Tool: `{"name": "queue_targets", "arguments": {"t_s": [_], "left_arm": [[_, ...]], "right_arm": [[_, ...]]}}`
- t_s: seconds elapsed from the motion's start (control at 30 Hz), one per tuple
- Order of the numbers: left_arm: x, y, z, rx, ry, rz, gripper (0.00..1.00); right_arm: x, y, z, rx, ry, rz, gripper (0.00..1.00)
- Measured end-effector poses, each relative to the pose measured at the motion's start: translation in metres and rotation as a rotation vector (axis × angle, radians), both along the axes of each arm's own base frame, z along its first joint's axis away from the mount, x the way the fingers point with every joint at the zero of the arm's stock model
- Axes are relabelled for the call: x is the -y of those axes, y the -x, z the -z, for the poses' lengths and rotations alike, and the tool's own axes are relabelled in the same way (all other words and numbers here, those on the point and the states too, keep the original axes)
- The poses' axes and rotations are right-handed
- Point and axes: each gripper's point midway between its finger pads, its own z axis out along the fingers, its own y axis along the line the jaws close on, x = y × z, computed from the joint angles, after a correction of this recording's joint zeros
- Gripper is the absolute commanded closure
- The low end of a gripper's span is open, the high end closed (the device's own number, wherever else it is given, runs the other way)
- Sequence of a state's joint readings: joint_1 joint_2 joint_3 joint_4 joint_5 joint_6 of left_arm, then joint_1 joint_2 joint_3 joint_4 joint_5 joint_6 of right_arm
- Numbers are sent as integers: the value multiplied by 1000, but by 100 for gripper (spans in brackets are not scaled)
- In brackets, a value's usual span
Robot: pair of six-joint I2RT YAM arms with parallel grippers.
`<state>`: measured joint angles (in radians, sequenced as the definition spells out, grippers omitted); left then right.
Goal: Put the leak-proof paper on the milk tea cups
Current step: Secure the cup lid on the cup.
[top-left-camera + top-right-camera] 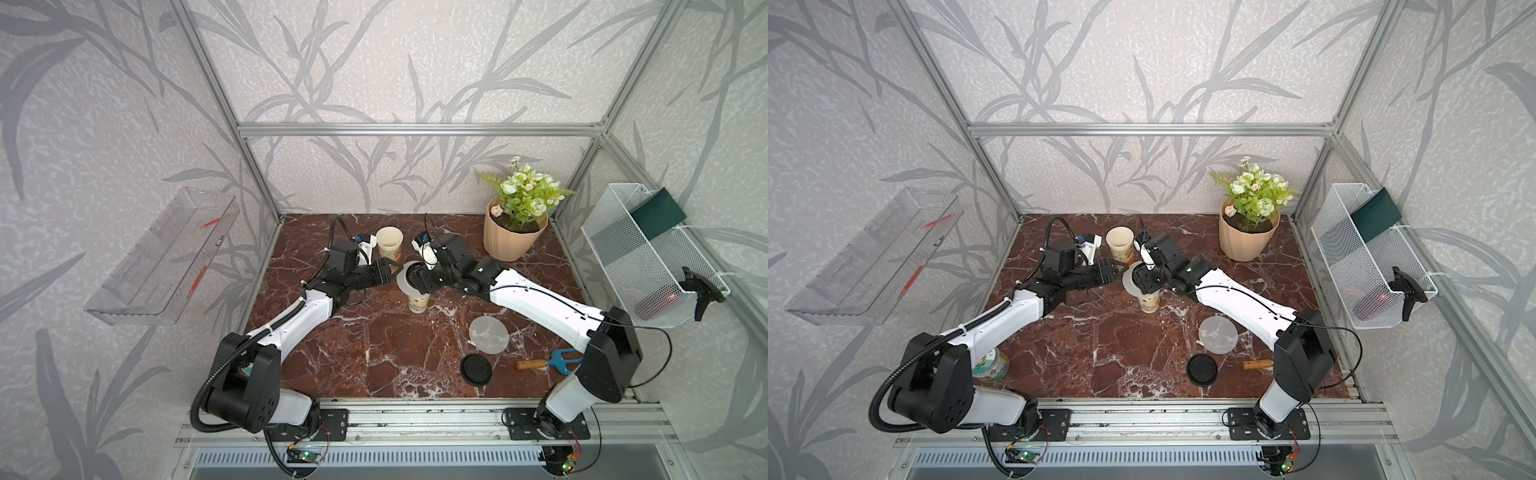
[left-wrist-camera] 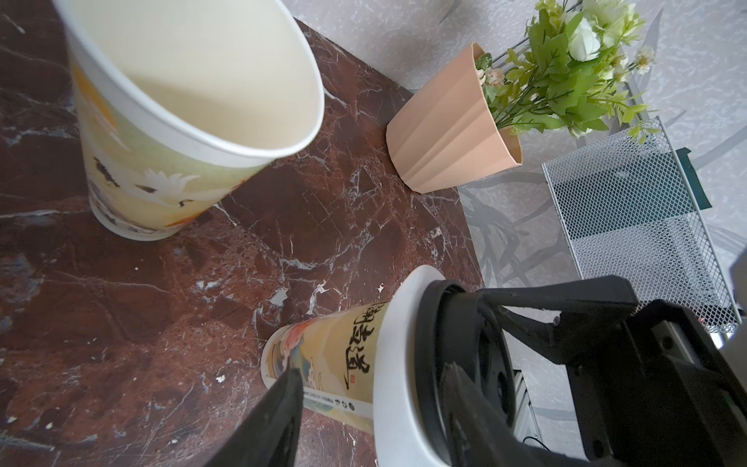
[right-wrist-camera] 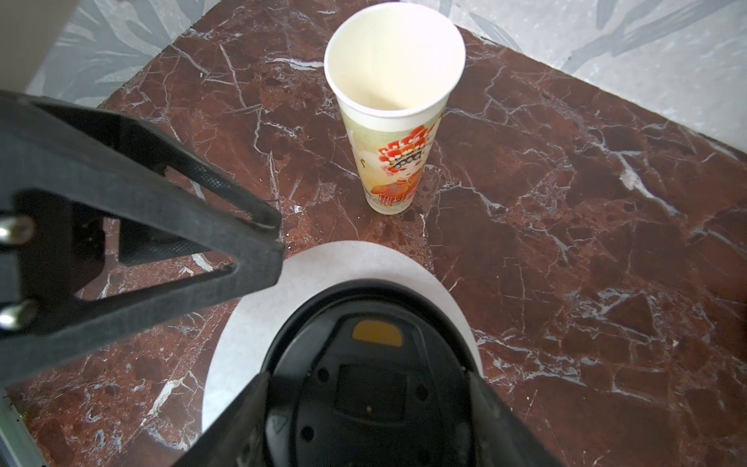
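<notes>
- Step in hand: the covered cup (image 1: 417, 305), mid-tabletop (image 1: 374, 353), carries one paper disc (image 3: 250, 319) under a black lid (image 3: 376, 356).
- The right pincer (image 1: 415, 277) clamps the black lid, jaws wide across it.
- The left pincer (image 1: 390, 271) stands half-closed at the disc's edge; any grip cannot be told.
- The second disc (image 1: 488, 335) lies flat near the right arm; the open cup (image 1: 390, 245) stands behind.
- Next move, judged: lift that thin disc by its edge and centre it over the open cup.

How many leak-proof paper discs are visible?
2. One disc sits on the front cup under a black lid; another disc lies on the table. Others may be hidden.
</notes>
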<state>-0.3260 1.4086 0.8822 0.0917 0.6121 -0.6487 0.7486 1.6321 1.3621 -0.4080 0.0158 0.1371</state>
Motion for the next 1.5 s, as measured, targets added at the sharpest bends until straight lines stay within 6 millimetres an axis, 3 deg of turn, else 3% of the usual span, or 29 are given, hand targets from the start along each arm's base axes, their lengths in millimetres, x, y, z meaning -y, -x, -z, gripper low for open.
{"name": "queue_targets", "arguments": {"t_s": [0.83, 1.1, 1.23, 1.4, 1.5], "left_arm": [[3, 0, 6, -16, 5, 21, 52], [4, 0, 11, -31, -1, 24, 40], [7, -8, 0, -8, -15, 22, 31], [24, -19, -21, 48, -44, 46, 27], [34, -23, -17, 56, -71, 65, 27]], "right_arm": [[-4, 0, 4, 6, -20, -14, 20], [-7, -3, 6, 33, -42, -15, 22], [-6, -2, 8, 48, -57, -14, 25], [-4, 1, 10, 72, -82, -13, 26], [-3, 1, 12, 85, -96, -12, 26]]}}
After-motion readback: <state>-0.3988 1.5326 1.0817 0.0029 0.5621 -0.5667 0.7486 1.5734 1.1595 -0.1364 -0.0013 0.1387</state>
